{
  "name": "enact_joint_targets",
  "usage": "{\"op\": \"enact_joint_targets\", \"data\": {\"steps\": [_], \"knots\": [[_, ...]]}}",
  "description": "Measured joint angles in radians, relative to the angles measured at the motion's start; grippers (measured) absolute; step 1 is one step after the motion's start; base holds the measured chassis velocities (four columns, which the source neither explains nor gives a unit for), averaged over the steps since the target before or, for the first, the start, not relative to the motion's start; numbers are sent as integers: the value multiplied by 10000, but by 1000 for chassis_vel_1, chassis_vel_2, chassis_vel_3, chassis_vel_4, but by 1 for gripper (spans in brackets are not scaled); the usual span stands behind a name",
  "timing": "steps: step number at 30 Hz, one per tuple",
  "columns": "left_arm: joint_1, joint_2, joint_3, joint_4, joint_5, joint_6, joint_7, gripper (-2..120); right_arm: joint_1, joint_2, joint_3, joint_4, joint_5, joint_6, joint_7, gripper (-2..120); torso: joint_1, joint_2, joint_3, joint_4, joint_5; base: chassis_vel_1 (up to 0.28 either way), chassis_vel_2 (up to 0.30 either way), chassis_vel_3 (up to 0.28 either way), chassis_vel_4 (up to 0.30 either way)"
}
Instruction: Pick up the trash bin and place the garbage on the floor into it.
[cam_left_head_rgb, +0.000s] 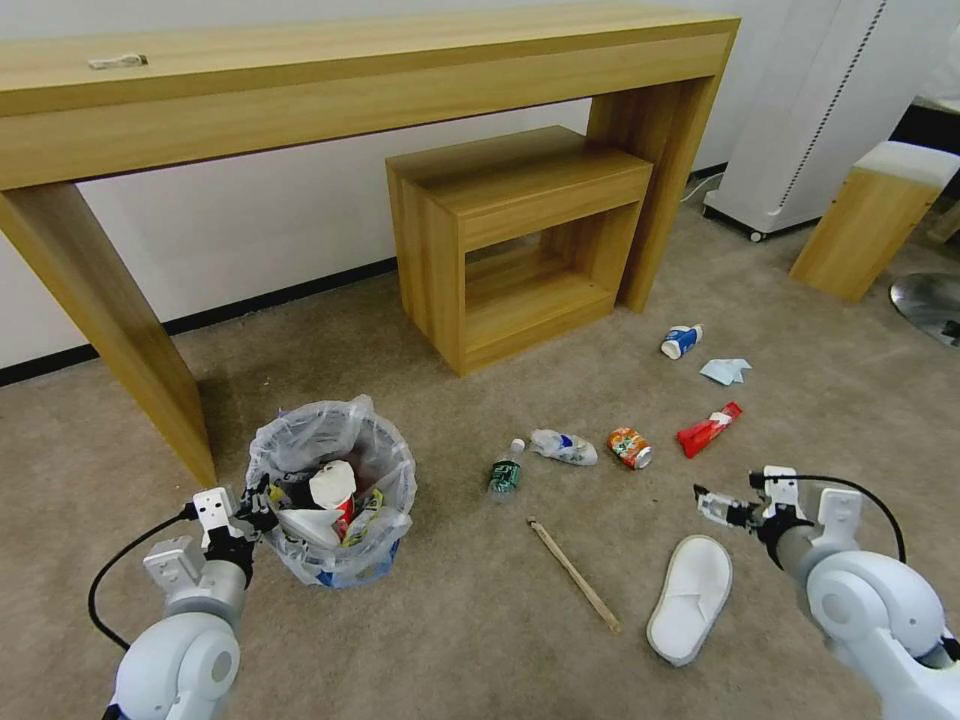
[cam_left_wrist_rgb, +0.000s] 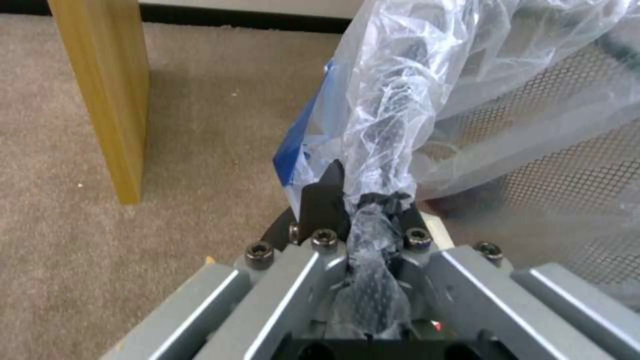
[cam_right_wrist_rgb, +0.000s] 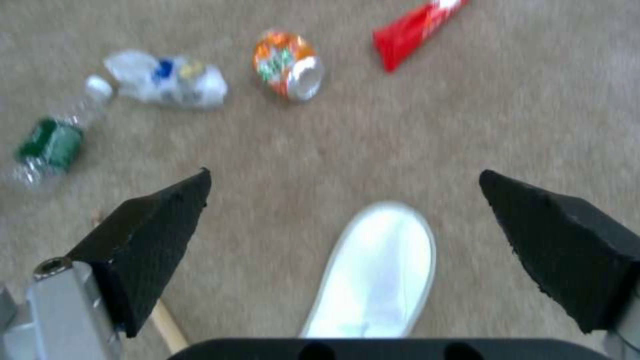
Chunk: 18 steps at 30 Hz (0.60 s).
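left gripper (cam_left_head_rgb: 262, 503): lower left of head view, clamped on the bagged rim of the trash bin (cam_left_head_rgb: 335, 560); left wrist view showed plastic bag (cam_left_wrist_rgb: 400, 125) pinched between the pads, mesh wall behind it.
right gripper (cam_left_head_rgb: 708, 500): lower right of head view, jaws spread wide, holding nothing, hanging above the white slipper (cam_left_head_rgb: 690, 598).
trash bin: on the floor (cam_left_head_rgb: 450, 620) lower left, beside the desk leg (cam_left_head_rgb: 110, 320); already held a second slipper, a red-white carton, other litter.
wooden stick (cam_left_head_rgb: 574, 574): lower centre, just left of the slipper, apart from it.
mid row, left to right: clear bottle (cam_left_head_rgb: 506, 468) with green label, crushed clear bottle (cam_left_head_rgb: 564, 446), orange can (cam_left_head_rgb: 629, 447), red wrapper (cam_left_head_rgb: 709, 429).
further back, right of centre: tissue (cam_left_head_rgb: 725, 371), blue-white cup (cam_left_head_rgb: 682, 341).
labels: print on can, bottle and wrapper too blurred to read.
background: small wooden shelf unit (cam_left_head_rgb: 520, 240) under the long desk (cam_left_head_rgb: 350, 80), upper centre.
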Motion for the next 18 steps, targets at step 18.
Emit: {"op": "enact_joint_targets", "data": {"steps": [18], "knots": [[-86,102,-157,287,-6,-236,200,1,-1287,-3,-99,666,721,-798,668,100,0,0,-1,0,0,0,0,0,0]]}}
